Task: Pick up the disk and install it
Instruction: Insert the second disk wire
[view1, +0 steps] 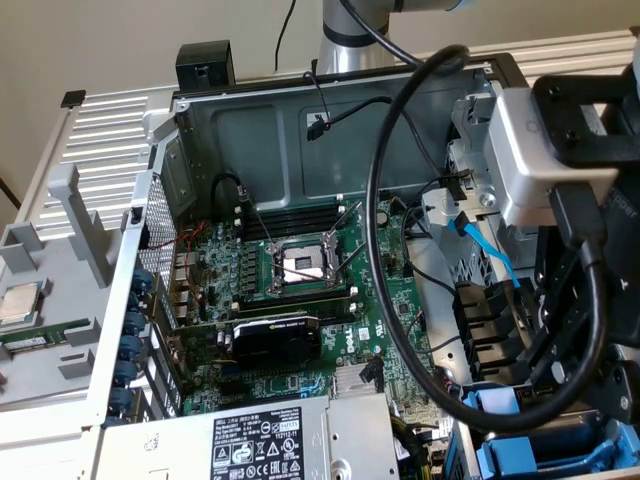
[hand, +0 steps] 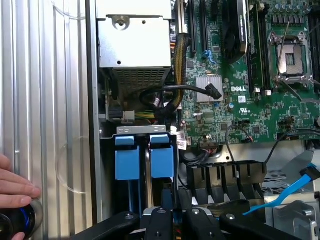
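Blue-framed disk (hand: 145, 155) (seated in its bay) beneath end effector (hand: 172, 220).

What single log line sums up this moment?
stage: at drive bay | gripper: low over blue disk carriers | case: open, motherboard exposed | person's hand: outside case

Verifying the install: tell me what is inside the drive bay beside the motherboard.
Two blue carrier handles stand side by side in the drive bay. Their lower ends and whatever lies deeper are covered by the gripper.
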